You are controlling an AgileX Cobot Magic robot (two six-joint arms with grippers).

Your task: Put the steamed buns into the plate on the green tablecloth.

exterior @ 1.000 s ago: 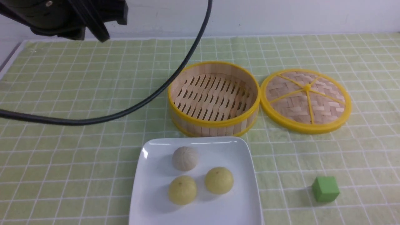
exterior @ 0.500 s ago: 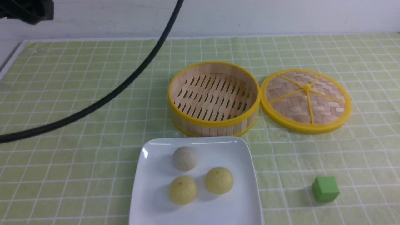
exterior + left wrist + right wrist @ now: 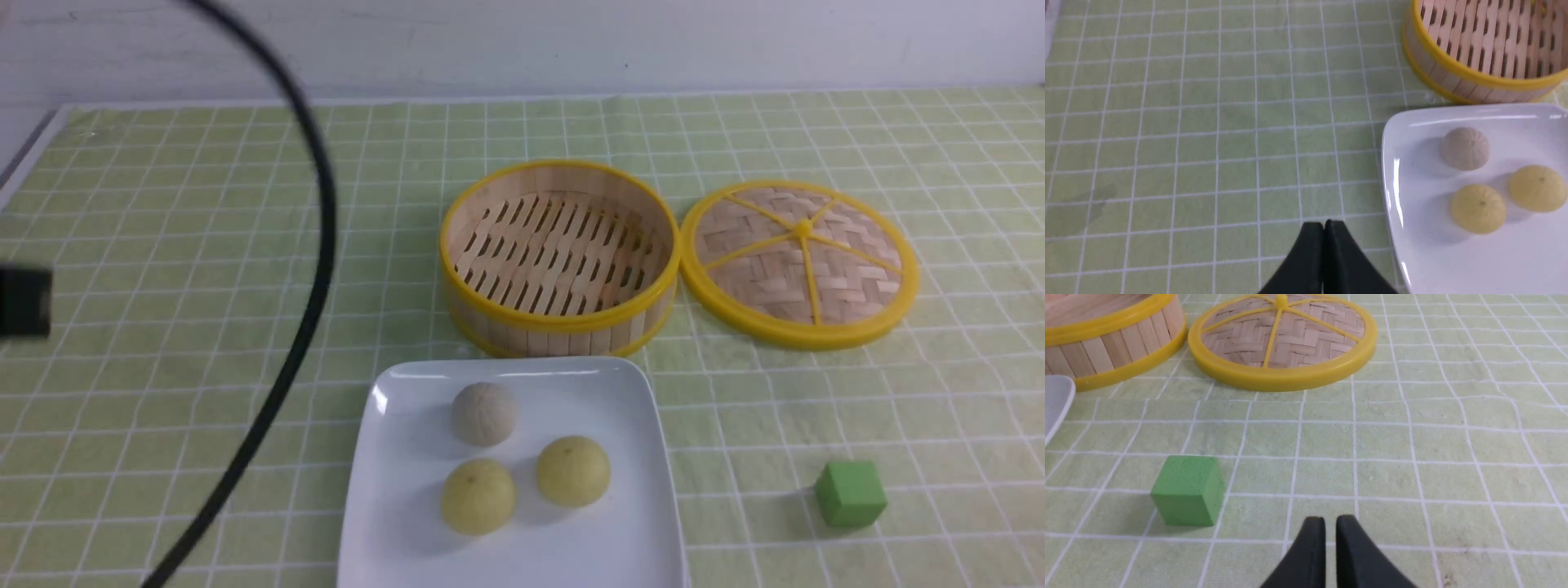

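The white square plate (image 3: pixel 604 531) lies on the green tablecloth (image 3: pixel 163 245) at the front centre. Three steamed buns rest on it: an off-white one (image 3: pixel 484 414) and two pale yellow ones (image 3: pixel 478 496) (image 3: pixel 573 470). The left wrist view shows the plate (image 3: pixel 1494 265) and the same buns (image 3: pixel 1465 148) (image 3: pixel 1478 208) (image 3: pixel 1538 188). My left gripper (image 3: pixel 1324 223) is shut and empty over bare cloth beside the plate's edge. My right gripper (image 3: pixel 1330 519) is shut and empty over the cloth, apart from the plate.
An empty bamboo steamer basket (image 3: pixel 559 257) stands behind the plate, its woven lid (image 3: pixel 800 261) flat to its right. A green cube (image 3: pixel 850 492) sits right of the plate, near the right gripper (image 3: pixel 1188 490). A black cable (image 3: pixel 318 269) arcs across the left side.
The left arm has left the top-left corner and now shows only at the left edge, lower down. Its cable has swung left. Plate and buns have not moved.
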